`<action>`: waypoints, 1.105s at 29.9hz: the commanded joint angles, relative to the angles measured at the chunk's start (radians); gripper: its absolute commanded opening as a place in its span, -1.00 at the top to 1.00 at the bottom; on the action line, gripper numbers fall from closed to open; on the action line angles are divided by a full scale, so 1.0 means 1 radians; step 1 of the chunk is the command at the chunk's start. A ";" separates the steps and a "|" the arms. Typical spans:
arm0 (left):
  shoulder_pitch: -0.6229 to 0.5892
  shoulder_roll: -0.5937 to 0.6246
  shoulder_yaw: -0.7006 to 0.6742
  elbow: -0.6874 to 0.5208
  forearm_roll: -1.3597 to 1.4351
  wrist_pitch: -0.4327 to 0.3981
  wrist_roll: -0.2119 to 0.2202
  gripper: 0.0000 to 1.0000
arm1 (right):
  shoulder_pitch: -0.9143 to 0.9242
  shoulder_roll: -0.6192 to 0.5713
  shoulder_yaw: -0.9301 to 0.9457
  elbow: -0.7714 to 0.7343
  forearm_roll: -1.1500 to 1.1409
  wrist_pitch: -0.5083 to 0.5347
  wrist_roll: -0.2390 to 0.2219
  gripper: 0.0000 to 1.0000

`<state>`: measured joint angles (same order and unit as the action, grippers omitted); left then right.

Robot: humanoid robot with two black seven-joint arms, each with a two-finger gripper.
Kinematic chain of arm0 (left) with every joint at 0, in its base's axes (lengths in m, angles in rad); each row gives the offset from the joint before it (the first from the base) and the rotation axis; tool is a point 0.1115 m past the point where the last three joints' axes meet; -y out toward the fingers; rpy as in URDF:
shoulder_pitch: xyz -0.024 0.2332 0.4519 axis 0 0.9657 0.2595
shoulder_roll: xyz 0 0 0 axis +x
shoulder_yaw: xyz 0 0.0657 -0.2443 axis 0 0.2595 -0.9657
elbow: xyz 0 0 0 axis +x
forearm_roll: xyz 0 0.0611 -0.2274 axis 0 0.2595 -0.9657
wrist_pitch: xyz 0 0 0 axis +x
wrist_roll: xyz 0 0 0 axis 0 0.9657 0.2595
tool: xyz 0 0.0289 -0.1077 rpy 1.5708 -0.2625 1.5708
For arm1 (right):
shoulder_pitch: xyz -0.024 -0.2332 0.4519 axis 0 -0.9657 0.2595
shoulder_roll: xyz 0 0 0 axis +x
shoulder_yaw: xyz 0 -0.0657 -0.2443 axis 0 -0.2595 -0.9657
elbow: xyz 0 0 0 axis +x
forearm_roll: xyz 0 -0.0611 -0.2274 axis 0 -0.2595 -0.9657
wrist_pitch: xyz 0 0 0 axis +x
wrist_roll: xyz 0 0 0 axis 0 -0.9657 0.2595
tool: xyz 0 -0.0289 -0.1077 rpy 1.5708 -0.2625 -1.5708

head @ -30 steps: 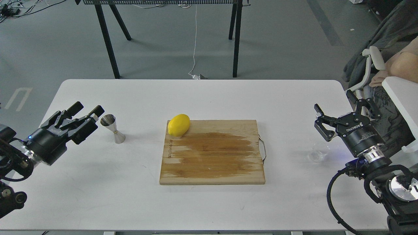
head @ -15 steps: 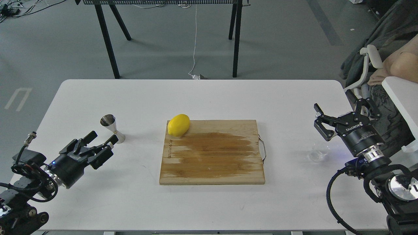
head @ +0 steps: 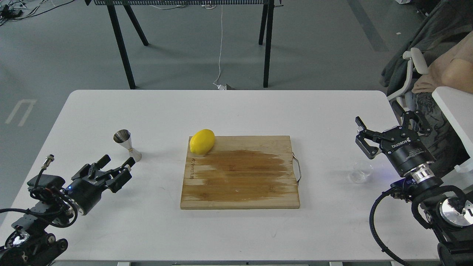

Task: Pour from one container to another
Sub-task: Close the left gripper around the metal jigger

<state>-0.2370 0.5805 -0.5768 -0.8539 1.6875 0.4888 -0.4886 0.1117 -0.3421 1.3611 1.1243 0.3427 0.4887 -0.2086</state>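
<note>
White table (head: 236, 111) carries jigger (head: 127, 145), cutting board (head: 240, 171) (lemon (head: 202, 141) at its corner), glass cup (head: 361, 172)

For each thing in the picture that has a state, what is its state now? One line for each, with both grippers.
jigger: upright on the table, not held.
glass cup: upright on the table, not held.
lemon: whole, on the board's far left corner.
cutting board: flat, dark stain across its middle.
left gripper: open, empty, near the jigger.
right gripper: open, empty, behind the cup.
</note>
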 commanded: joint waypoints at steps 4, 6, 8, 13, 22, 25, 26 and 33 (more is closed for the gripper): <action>-0.047 -0.062 0.002 0.091 0.000 0.000 0.000 -0.98 | -0.001 0.000 -0.001 0.000 0.001 0.000 0.000 -0.98; -0.061 -0.076 0.012 0.117 0.000 0.000 0.000 -0.98 | 0.000 0.000 0.001 0.000 0.001 0.000 0.000 -0.98; -0.076 -0.085 0.029 0.131 -0.003 0.000 0.000 -0.98 | 0.002 0.000 0.001 0.000 0.001 0.000 0.000 -0.98; -0.111 -0.117 0.058 0.180 -0.011 0.000 0.000 -0.98 | 0.002 0.000 0.001 0.000 0.001 0.000 0.000 -0.98; -0.146 -0.163 0.058 0.257 -0.011 0.000 0.000 -0.98 | 0.003 0.000 0.001 0.002 0.001 0.000 0.000 -0.98; -0.159 -0.182 0.058 0.288 -0.011 0.000 0.000 -0.98 | 0.003 0.000 -0.001 0.003 0.001 0.000 0.000 -0.98; -0.163 -0.186 0.058 0.297 -0.011 0.000 0.000 -0.98 | 0.003 0.000 -0.001 0.003 0.001 0.000 0.000 -0.98; -0.192 -0.235 0.057 0.375 -0.014 0.000 0.000 -0.97 | 0.005 0.000 -0.001 0.005 0.001 0.000 0.000 -0.98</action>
<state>-0.4152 0.3661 -0.5191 -0.5135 1.6750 0.4886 -0.4887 0.1163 -0.3421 1.3607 1.1277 0.3436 0.4887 -0.2086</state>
